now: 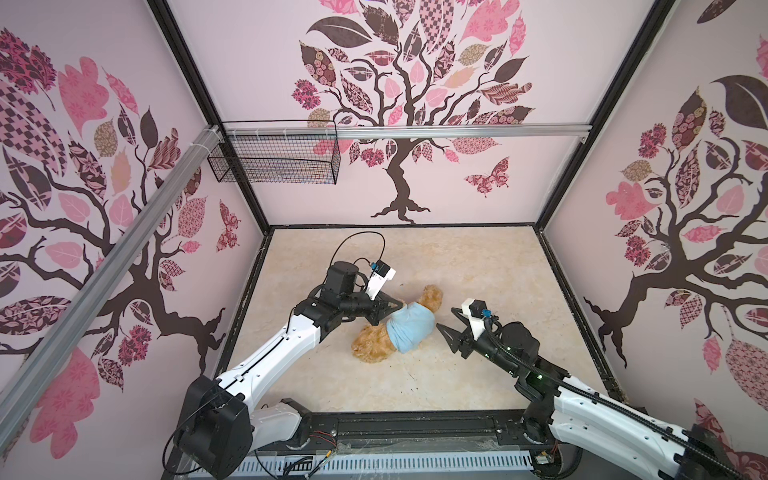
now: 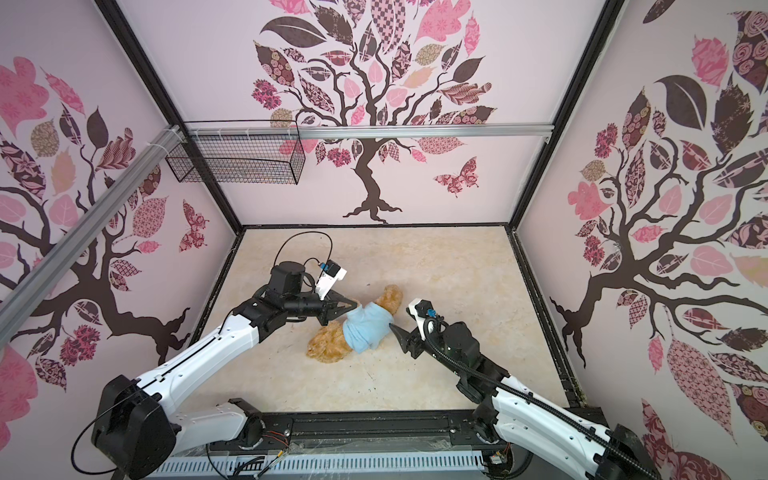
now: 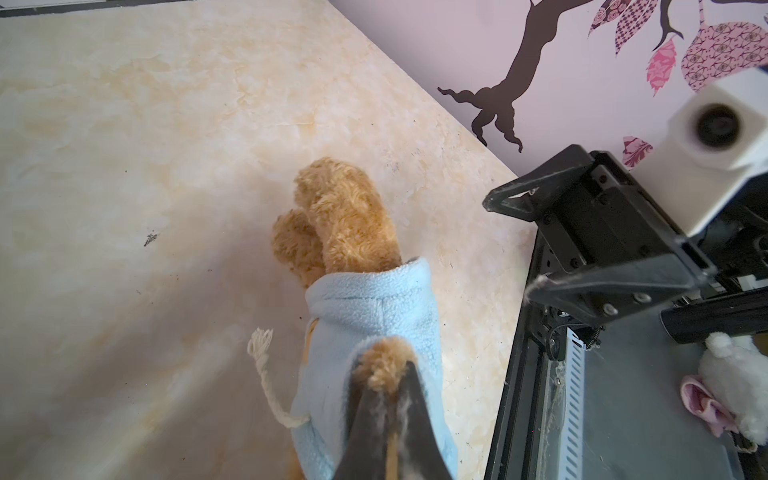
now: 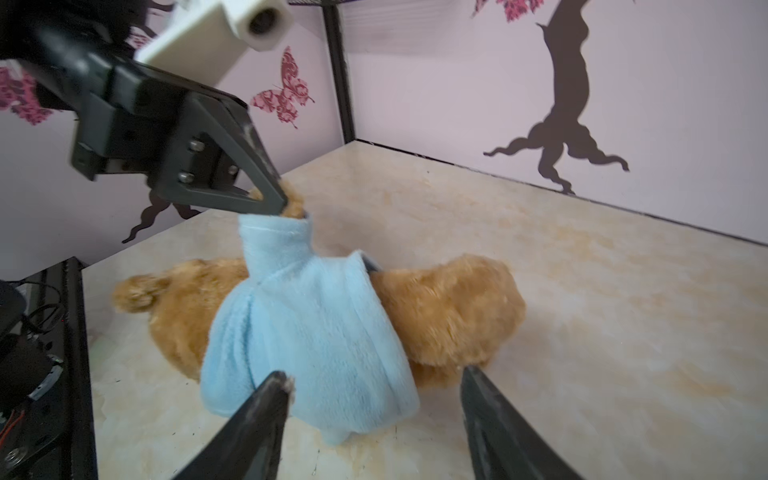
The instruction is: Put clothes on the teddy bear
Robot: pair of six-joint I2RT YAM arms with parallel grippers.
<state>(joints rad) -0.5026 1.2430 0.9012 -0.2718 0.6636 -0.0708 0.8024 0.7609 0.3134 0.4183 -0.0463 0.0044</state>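
As teddy bear lies diagonally, head front-left

We see a golden-brown bear in a plain light blue shirt. A tuft of the same golden-brown fur shows between the jaws of the black left gripper, and an off-white cord lies beside them. The right gripper is black too, its jaw tips scuffed grey. Under both sets of jaws the table is cream, marbled with yellowish veins. The arms are white with black joints. The walls are pale pink, with dark brown trees, leaves in pink and brown prints, and a patterned crimson butterfly.
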